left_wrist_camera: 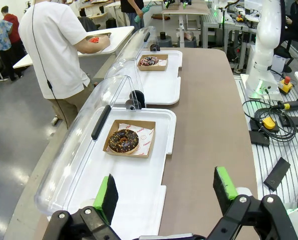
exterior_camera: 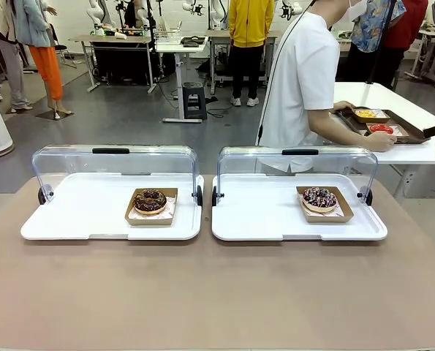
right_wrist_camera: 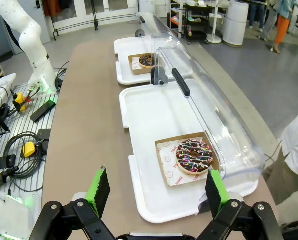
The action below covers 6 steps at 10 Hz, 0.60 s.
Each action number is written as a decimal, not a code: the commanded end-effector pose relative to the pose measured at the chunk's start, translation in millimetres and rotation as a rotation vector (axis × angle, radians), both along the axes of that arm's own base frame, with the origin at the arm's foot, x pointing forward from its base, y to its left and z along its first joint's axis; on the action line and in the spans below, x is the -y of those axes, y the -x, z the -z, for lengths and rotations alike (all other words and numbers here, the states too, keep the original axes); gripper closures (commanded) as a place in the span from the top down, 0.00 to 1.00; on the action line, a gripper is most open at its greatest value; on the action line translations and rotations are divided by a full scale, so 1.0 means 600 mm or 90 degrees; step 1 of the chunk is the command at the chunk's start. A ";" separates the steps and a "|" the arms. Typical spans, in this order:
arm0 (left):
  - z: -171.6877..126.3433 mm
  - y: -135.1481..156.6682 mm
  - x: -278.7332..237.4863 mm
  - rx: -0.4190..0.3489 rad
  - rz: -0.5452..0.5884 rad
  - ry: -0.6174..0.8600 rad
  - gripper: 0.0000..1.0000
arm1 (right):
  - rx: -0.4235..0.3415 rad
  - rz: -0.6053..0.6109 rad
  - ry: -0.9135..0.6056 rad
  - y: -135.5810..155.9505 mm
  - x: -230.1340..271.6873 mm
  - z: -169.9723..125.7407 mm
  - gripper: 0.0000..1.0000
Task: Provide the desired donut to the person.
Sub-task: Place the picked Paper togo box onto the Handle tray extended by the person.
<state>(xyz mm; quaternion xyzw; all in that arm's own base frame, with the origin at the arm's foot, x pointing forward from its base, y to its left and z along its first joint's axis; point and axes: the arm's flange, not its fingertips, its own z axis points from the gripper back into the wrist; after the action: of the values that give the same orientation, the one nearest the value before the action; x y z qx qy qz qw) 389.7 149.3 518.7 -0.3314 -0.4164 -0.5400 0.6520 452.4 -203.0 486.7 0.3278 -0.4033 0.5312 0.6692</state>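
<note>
A busy lab room lies behind the brown desk (exterior_camera: 217, 292). The left hand (left_wrist_camera: 166, 197) hangs with its jaws spread wide and empty above the near end of the left tray (left_wrist_camera: 138, 200); at its 11 o'clock sits the chocolate donut (left_wrist_camera: 123, 140) in a card boat. The right hand (right_wrist_camera: 156, 192) is likewise wide apart and empty, the sprinkled donut (right_wrist_camera: 194, 156) at its 1 o'clock. The person (exterior_camera: 301, 80) is turned to a side table, so which donut is wanted is unclear. Either looks light, soft and sticky: pinch the stiff boat rim, not the icing.
</note>
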 end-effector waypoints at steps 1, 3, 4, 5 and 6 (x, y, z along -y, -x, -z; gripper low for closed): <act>-0.003 -0.001 0.000 0.010 -0.002 0.011 1.00 | -0.005 0.007 0.003 -0.002 0.001 0.001 1.00; -0.003 -0.001 0.000 0.010 -0.002 0.011 1.00 | -0.005 0.007 0.003 -0.002 0.001 0.001 1.00; -0.003 -0.001 0.000 0.010 -0.002 0.011 1.00 | -0.005 0.007 0.003 -0.002 0.001 0.001 1.00; -0.003 -0.001 0.000 0.010 -0.002 0.011 1.00 | -0.005 0.007 0.003 -0.002 0.001 0.001 1.00; -0.003 -0.001 0.000 0.010 -0.002 0.011 1.00 | -0.005 0.007 0.003 -0.002 0.001 0.001 1.00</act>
<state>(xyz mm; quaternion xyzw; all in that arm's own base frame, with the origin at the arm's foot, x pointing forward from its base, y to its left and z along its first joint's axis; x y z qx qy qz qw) 389.7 149.3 518.7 -0.3314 -0.4164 -0.5400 0.6520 452.4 -203.0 486.7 0.3278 -0.4033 0.5312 0.6692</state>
